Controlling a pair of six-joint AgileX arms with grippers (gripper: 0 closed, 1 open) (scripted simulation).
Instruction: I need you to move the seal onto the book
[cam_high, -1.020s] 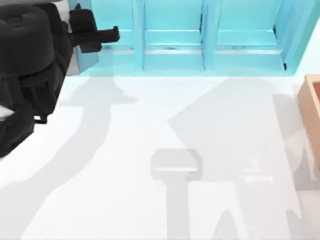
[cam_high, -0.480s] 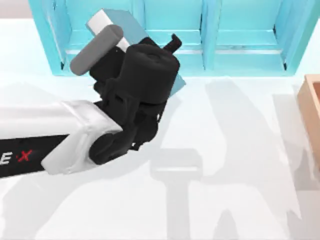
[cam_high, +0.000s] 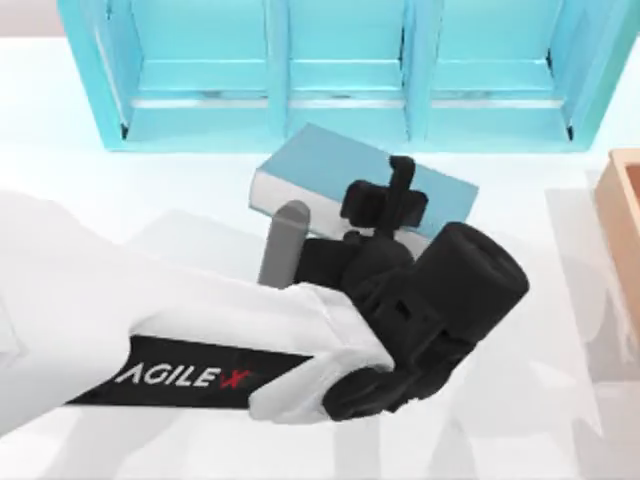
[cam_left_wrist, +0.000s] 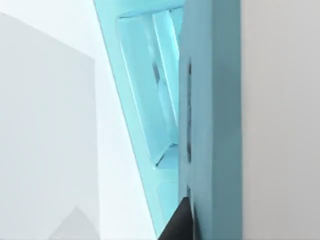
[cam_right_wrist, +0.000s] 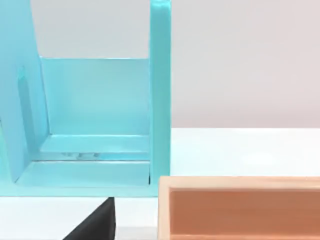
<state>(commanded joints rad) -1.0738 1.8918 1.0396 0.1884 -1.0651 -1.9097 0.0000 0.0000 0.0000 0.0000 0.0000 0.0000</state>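
Left gripper (cam_high: 402, 180) holding the book (cam_high: 330, 170) near the shelf (cam_high: 340, 120).

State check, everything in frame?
book: held above the table, cover up, turned at an angle, just in front of the shelf.
shelf: upright along the table's far edge.
wooden box: open top, at the table's right edge.
left gripper: holding the book.
right gripper: low, near the wooden box, idle.
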